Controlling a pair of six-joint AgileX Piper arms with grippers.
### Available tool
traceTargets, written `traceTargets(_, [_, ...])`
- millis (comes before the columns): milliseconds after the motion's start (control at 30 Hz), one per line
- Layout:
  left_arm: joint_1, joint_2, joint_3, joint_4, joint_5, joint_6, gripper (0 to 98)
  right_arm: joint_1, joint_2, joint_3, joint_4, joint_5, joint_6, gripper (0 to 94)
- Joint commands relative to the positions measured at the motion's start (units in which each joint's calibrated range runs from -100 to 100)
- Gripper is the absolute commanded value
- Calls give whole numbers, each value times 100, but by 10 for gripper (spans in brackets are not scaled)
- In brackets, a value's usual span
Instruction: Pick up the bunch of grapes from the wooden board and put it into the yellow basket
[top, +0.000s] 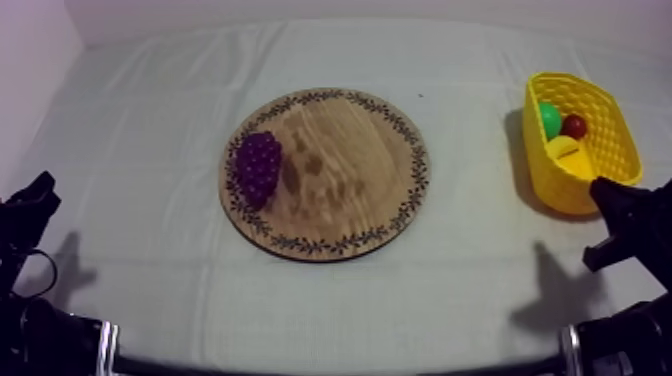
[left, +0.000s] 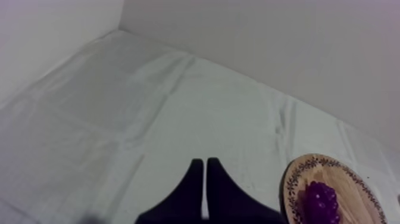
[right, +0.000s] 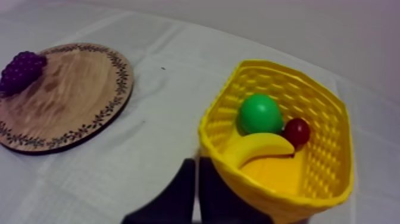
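A purple bunch of grapes (top: 258, 166) lies on the left part of the round wooden board (top: 350, 190) in mid-table. The yellow basket (top: 608, 120) stands at the right and holds a round green fruit (top: 550, 119), a small red fruit (top: 574, 126) and a banana (top: 568, 155). My left gripper (top: 38, 190) is held up at the left, shut, its fingers (left: 205, 176) together above the cloth, left of the board (left: 351, 184) and the grapes (left: 322, 201). My right gripper (top: 603, 187) is shut beside the basket's near wall (right: 268, 190), fingers (right: 196, 179) together.
Bare grey-white cloth (top: 150, 110) surrounds the board on all sides. A wall runs along the far edge and the left side. A strip of open cloth lies between the board (right: 65, 95) and the basket.
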Motion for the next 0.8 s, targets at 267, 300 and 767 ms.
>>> traceTargets(267, [2,2,-4,1,0,2,0,-1130,10,-94,42,180,-952,3])
traceTargets(300, [2,2,-4,1,0,1,0,-1193,24,-105,104,160,-1021,3])
traceTargets(767, [2,2,-4,1,0,1,0,-1820,1939,-2367,690,-58,-1596,3])
